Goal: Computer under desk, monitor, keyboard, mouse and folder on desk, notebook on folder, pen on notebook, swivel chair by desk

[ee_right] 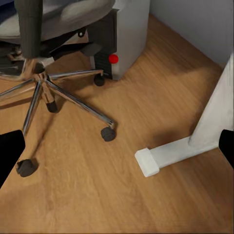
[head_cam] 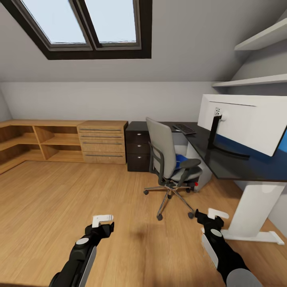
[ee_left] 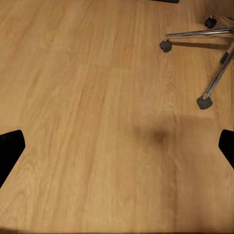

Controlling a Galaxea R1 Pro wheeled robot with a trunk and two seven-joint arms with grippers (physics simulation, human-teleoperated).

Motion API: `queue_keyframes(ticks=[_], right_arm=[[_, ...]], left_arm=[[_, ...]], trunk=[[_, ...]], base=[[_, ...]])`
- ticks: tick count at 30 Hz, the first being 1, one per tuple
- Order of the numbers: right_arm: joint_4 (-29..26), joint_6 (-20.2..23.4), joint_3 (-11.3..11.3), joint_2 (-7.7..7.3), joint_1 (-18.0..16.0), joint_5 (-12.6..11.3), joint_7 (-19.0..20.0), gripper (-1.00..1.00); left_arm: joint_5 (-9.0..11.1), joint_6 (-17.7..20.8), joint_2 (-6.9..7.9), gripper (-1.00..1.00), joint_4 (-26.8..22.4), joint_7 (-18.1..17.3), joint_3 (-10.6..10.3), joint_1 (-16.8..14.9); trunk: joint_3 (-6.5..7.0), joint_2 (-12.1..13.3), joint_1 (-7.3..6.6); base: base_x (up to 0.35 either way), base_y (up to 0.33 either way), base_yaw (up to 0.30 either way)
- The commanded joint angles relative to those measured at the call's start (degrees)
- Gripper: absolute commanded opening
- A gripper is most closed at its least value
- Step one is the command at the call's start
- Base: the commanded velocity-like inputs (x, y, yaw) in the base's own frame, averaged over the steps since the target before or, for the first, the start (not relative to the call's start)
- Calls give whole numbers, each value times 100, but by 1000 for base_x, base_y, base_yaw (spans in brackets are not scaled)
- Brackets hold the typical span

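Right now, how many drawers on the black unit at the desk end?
3, stacked on the black drawer unit: top, middle, bottom. The swivel chair covers the unit's right edge, so anything past there is hidden.

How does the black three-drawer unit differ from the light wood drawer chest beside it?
The black three-drawer unit is glossy black with round silver knobs; the light wood drawer chest has long bar handles. The black unit is narrower with three drawers; the wood chest is wider and shows four. Both stand on the light wood floor against the back wall, side by side.
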Motion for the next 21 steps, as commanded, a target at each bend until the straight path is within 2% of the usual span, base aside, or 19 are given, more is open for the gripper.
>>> queue_keyframes(ticks=[1, 4, 14, 19, 20, 21], right_arm=[[75, -21, 12, -30, -35, -60, -19, 100], [330, -25, 12, -102, -142, -60, -33, 100], [470, -172, 31, -120, -197, -60, -40, 100], [521, -744, 38, -126, -199, -56, -39, 100], [539, -1042, 43, -123, -199, -56, -34, 100], [540, -1103, 44, -122, -199, -55, -33, 100]], left_arm=[[-23, 31, -4, 100, -8, 3, -13, 7], [-24, 31, 4, 100, -5, 7, -60, 30], [-17, 32, 15, 100, -6, 8, -82, 41], [-23, 26, 15, 100, -6, 9, -83, 41], [-20, 30, 16, 100, -6, 9, -83, 41], [-19, 30, 16, 100, -6, 9, -83, 41]], trunk=[[-6, -3, 1], [-6, -3, 1], [-6, -3, 1], [-6, -3, 1], [-6, -3, 1], [-6, -3, 1]], base=[[182, -55, 0], [233, -75, 0], [136, -24, 0], [107, -1, 0], [221, 0, 0], [233, 0, 0]])
